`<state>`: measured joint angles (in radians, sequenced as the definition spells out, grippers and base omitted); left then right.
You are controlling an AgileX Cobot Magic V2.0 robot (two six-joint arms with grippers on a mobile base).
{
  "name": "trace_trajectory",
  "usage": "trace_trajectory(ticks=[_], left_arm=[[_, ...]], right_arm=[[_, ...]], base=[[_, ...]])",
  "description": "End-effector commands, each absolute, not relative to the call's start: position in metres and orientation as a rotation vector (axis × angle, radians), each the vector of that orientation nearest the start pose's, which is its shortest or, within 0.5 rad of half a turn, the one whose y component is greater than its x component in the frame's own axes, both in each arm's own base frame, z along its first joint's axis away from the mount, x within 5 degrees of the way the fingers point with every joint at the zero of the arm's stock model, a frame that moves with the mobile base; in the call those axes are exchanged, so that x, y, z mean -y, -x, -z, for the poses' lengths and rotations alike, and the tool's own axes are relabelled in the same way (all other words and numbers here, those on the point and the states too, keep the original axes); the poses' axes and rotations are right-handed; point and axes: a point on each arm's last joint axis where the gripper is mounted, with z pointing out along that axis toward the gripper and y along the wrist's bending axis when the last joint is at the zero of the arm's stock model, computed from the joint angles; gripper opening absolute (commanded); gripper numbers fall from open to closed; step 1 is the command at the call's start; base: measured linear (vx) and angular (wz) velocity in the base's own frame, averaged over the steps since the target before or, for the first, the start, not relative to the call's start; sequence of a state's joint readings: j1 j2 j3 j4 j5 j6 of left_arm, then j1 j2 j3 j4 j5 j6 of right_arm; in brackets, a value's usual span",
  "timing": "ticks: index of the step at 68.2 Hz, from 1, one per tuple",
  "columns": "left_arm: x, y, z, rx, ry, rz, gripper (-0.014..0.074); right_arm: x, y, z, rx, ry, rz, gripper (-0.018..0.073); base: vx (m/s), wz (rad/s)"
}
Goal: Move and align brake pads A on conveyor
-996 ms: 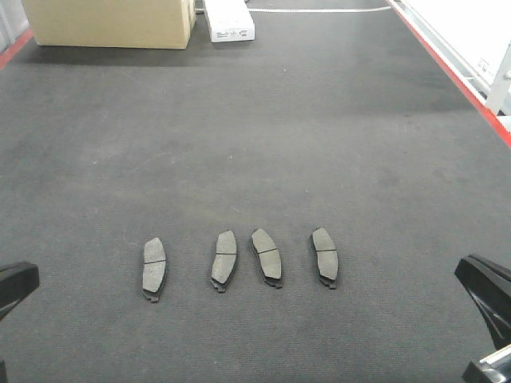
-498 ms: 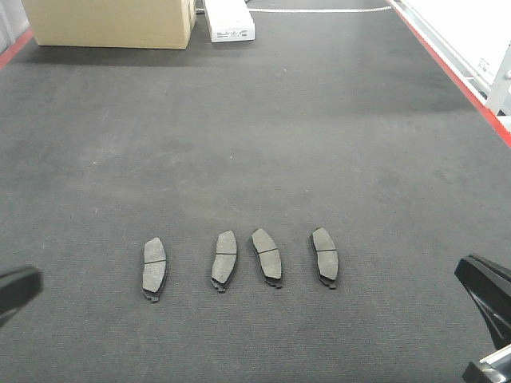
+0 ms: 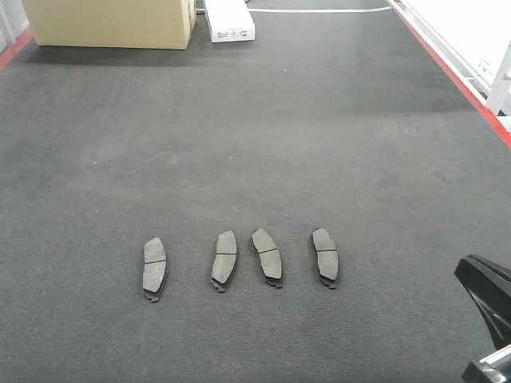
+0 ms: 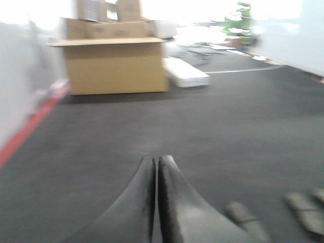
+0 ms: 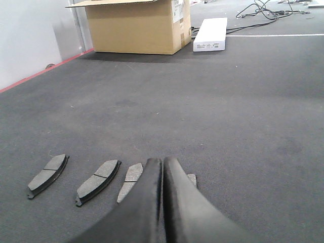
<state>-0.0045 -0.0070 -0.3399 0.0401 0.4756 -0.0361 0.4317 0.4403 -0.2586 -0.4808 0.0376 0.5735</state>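
You see four brake pads lying flat in a loose row across the near part of the conveyor, friction faces up, none touching. Each is a grey, curved oblong with a centre groove and a dark backing plate showing at its edge. The leftmost sits apart from the rest; the two middle pads lean toward each other. The belt is dark, felt-like, edged in red.
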Motion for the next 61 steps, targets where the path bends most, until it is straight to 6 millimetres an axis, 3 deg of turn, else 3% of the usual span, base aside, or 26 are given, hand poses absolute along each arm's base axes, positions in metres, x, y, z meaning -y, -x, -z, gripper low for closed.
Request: trace_trajectory(ticks=[1,16,34,61], left_arm=[[-0.004,-0.024,-0.286,-1.519,0.052,-0.08,-0.0006],[-0.005,-0.038,-0.259,-1.539,0.056,-0.096,-0.0006],[-0.005,-0.055,-0.205,-1.514,0.045,-0.081,-0.0006],[-0.005,-0.055,-0.205,-1.519,0.045,-0.082,-0.0006]], right_arm=[[-0.045,-0.094,-0.28,-1.594,0.303,-0.397,-0.0008],[-0.045,-0.094,-0.28,-1.594,0.303,-0.397,-0.0008],[-0.045,-0.094,-0.28,-1.594,0.303,-0.397,-0.0008],[-0.045,-0.094,-0.28,-1.594,0.303,-0.397,-0.0008]], base=[[0.0,0.0],[0.0,0.0],[0.0,0.0],[0.0,0.0]])
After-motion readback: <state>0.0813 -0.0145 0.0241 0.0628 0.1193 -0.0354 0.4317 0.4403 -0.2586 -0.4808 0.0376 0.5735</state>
